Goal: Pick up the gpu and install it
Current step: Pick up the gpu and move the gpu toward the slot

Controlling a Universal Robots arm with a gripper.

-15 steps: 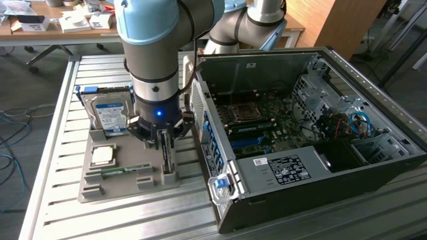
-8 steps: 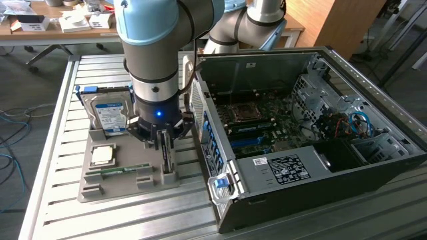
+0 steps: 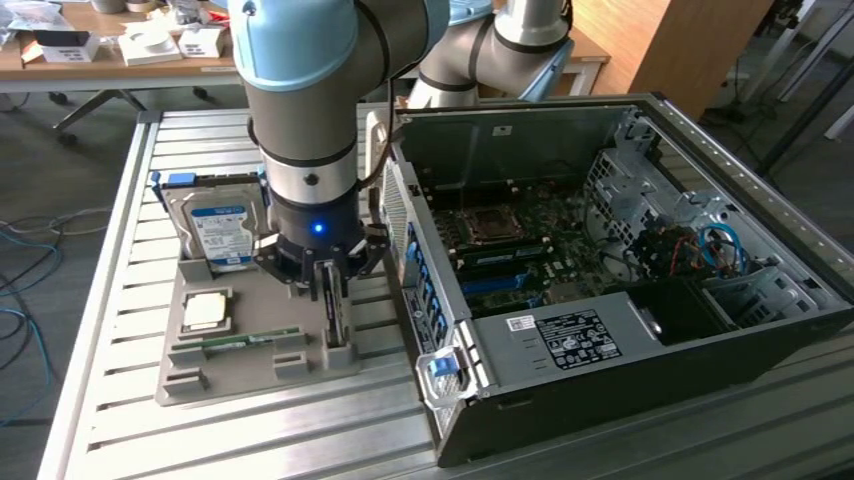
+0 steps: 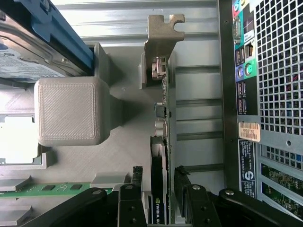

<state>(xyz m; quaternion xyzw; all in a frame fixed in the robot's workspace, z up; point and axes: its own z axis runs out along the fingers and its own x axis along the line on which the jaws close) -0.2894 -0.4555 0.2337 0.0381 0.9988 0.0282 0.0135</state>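
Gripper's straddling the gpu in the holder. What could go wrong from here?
1. The gpu stands on edge in the gray holder, between the sides of the open gripper; uneven contact on closing may shove it sideways.
2. The grip would land at the end away from the metal bracket, so the card might tilt when lifted.
3. The computer case stands close beside; a swing could clip it.

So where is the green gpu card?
The gpu stands edgewise in the grey plastic tray, exterior view's left of the black computer case, inside the open pincer.
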